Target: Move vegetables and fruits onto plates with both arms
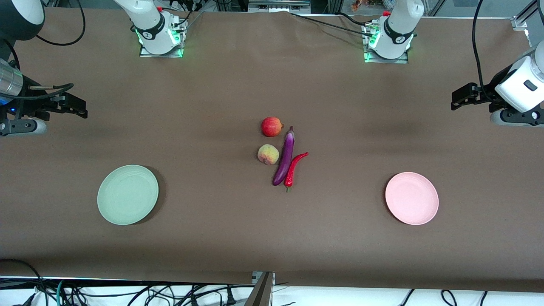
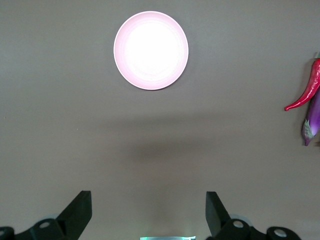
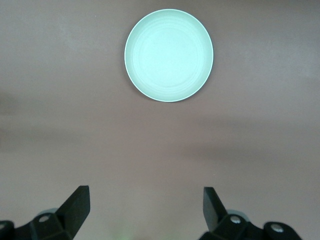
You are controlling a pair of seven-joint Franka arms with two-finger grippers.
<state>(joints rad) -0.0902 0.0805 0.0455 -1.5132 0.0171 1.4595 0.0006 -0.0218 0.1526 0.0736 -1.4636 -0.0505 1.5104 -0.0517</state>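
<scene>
Produce sits bunched mid-table, plates flanking; left gripper (image 2: 148,212) and right gripper (image 3: 145,210) hover spread wide, empty, ready to reach in.

Eggplant (image 1: 284,159) between peach (image 1: 268,154) and chili (image 1: 294,168), apparently touching both; apple (image 1: 271,126) farther off

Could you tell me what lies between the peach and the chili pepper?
The eggplant lies between the peach and the chili pepper, as the front view shows.
</scene>
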